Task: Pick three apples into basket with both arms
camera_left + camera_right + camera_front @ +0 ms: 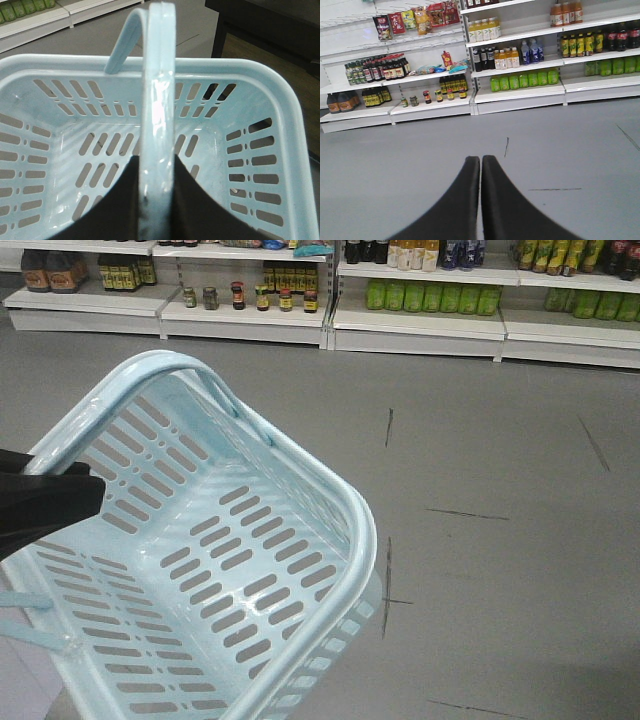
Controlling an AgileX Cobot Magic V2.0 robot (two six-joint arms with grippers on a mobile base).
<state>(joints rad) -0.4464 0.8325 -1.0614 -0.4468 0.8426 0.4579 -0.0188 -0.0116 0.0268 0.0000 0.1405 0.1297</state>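
The pale blue basket (345, 502) hangs tilted at the lower left of the front view, and its slotted inside holds nothing. My left gripper (88, 490) is shut on the basket's loop handle (150, 362). In the left wrist view the handle (159, 90) runs straight up between the black fingers of the left gripper (159, 167), above the basket's rim (292, 107). My right gripper (480, 161) is shut with nothing in it, over bare grey floor. No apples are in view.
White shop shelves (420, 325) with bottles and jars line the back wall, also seen in the right wrist view as shelves (520, 95). The grey floor (500, 490) has dark scuff lines. A dark piece of furniture (260, 30) stands beyond the basket.
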